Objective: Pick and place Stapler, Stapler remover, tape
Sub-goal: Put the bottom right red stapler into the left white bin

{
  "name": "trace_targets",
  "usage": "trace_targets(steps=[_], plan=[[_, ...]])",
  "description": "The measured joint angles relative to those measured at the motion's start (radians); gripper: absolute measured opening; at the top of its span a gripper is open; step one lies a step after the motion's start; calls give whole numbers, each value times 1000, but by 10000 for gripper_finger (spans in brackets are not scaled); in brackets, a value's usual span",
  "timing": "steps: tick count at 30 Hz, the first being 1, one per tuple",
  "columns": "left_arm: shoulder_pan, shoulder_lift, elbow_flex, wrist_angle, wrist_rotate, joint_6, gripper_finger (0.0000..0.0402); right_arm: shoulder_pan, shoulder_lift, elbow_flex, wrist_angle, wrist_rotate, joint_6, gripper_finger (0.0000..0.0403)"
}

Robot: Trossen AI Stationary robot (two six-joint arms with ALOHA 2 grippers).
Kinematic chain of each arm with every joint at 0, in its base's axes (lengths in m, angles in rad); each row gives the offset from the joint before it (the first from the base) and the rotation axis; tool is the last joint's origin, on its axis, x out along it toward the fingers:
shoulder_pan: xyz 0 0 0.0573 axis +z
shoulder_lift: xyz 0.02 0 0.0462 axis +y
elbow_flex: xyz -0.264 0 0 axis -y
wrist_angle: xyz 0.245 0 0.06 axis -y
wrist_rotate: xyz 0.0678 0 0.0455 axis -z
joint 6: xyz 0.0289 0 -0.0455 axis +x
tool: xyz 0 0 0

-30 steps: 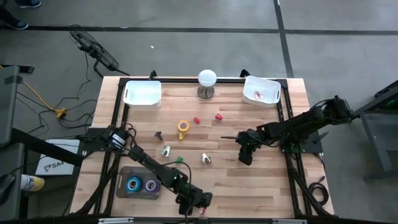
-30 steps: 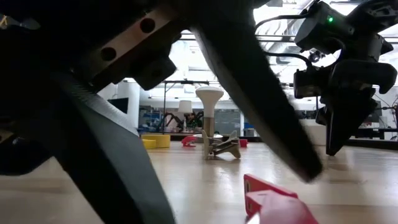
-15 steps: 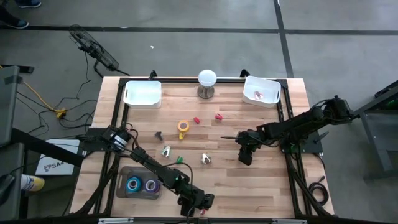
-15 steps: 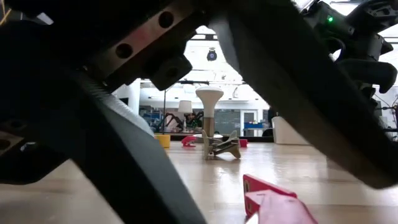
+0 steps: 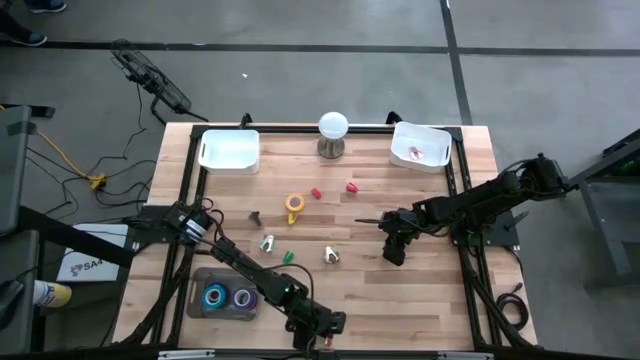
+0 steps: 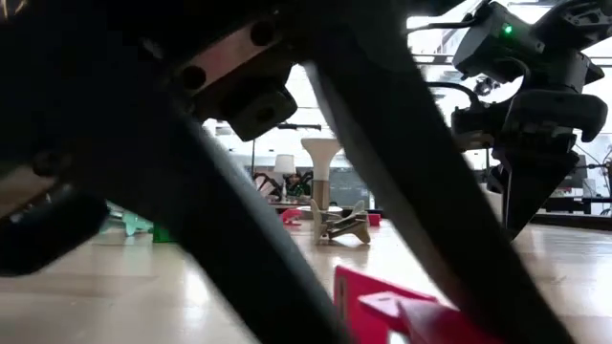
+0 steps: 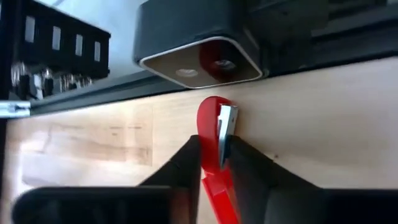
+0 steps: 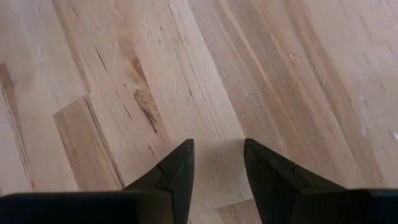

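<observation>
left pincer (image 7: 214,163) | closed on red stapler (image 7: 214,140) | table's near edge

A grey concrete floor (image 5: 300,70) is spreading around the wooden table (image 5: 420,300), crossed by dark seam lines; a yellow cable (image 5: 55,150) and black cables (image 5: 120,160) are trailing over it on the left, beside a dark device (image 5: 150,80) lying on the floor; a grey bench (image 5: 15,180) is standing at the left edge; across the table, bright windows (image 6: 363,143) are pouring daylight into the room, with ceiling lights (image 6: 440,19) glowing overhead.
</observation>
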Motion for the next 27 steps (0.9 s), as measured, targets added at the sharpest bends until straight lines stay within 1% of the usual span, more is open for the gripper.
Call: trace_targets(steps=[2, 6, 8, 15, 20, 22, 27], plan=[[0, -1, 0, -4, 0, -49, 34, 0, 0, 0, 0, 0, 0, 131], [0, -1, -1, -7, -12, -131, 30, 0, 0, 0, 1, -5, 0, 130], [-1, -3, -1, -2, -52, -172, 30, 0, 0, 0, 1, -13, 0, 130], [31, -47, -10, -29, -257, -324, 30, 1, 0, 0, 2, -28, 1, 130], [77, -109, -9, -75, -371, -421, 1, 0, 0, 0, 0, -44, -1, 129], [97, -137, -9, -113, -400, -459, 2, 0, 0, 0, -1, -47, 0, 129], [145, -188, -8, -144, -410, -549, 1, 0, -9, 0, -17, -55, 2, 129]])
